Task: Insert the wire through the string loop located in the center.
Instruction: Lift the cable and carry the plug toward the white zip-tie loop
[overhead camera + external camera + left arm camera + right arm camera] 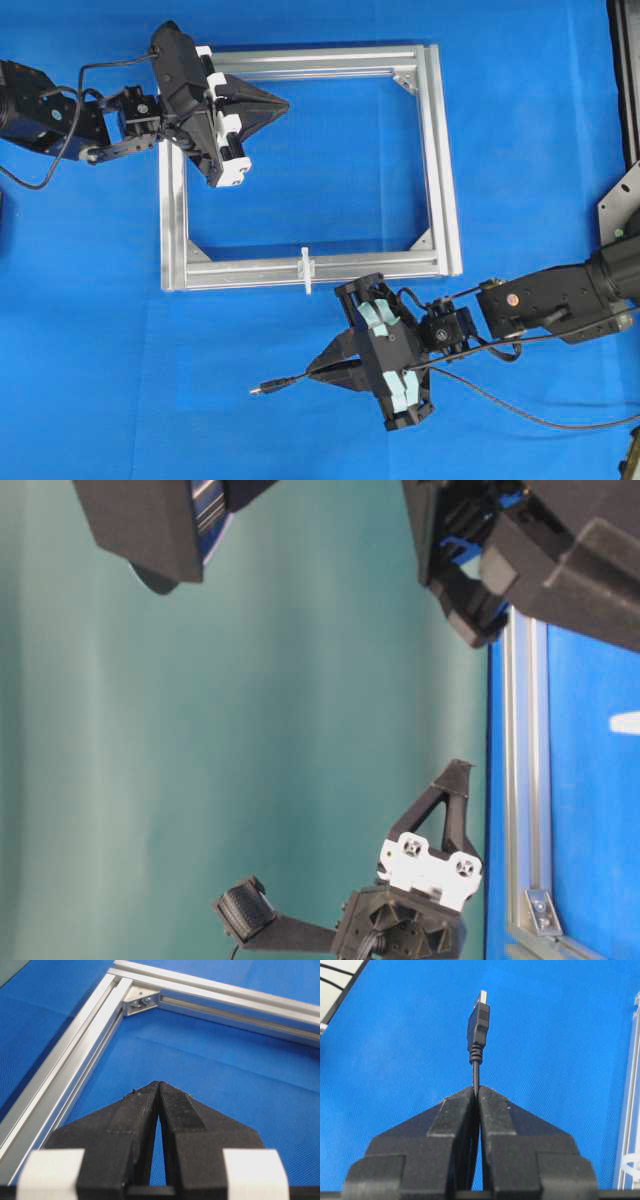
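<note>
Two tools we see: the right tool point(318, 372), lower centre, pinches the thin black wire point(478, 1025) below the small white string loop point(306, 270); the left tool point(283, 102), upper left, is closed and empty.

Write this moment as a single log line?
right gripper: shut on wire | left gripper: shut, empty | string loop: unthreaded

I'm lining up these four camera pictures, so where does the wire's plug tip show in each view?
Overhead: the wire tip lies lower centre, left of the right gripper, below the frame.
Table-level: not in it.
Left wrist: not in it.
Right wrist: upper centre, sticking out past the shut fingertips.
Shared landmark: the silver frame, at the right wrist view's right edge.
</note>
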You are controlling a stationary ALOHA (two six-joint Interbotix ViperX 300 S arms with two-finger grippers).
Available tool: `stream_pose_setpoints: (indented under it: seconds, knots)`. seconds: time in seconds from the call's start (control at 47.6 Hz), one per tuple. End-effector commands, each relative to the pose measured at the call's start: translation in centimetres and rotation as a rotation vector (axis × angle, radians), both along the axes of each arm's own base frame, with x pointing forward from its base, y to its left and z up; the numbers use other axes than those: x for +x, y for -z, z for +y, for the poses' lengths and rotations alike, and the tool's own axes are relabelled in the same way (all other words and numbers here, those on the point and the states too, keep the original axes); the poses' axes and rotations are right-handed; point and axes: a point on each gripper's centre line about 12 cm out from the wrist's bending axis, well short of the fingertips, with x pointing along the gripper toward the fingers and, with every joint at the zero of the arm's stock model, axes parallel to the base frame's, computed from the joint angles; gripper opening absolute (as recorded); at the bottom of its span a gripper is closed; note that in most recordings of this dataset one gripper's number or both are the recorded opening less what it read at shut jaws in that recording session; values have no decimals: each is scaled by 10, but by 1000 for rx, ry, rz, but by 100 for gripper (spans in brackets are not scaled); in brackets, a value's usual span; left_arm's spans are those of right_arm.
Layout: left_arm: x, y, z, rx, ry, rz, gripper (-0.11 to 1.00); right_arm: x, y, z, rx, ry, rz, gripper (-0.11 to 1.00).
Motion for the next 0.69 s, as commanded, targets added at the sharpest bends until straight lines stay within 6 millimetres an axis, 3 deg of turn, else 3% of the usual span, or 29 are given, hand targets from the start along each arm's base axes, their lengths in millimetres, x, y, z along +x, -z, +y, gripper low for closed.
stream_pose_setpoints:
  seconds: [0.0, 0.672]
  knots:
    - [2, -14, 0, 14, 4, -38, 0, 3, -17, 2, 15, -2, -47, -2]
    - [2, -14, -1, 14, 6, -39, 0, -2, -15, 0, 14, 0, -36, -2]
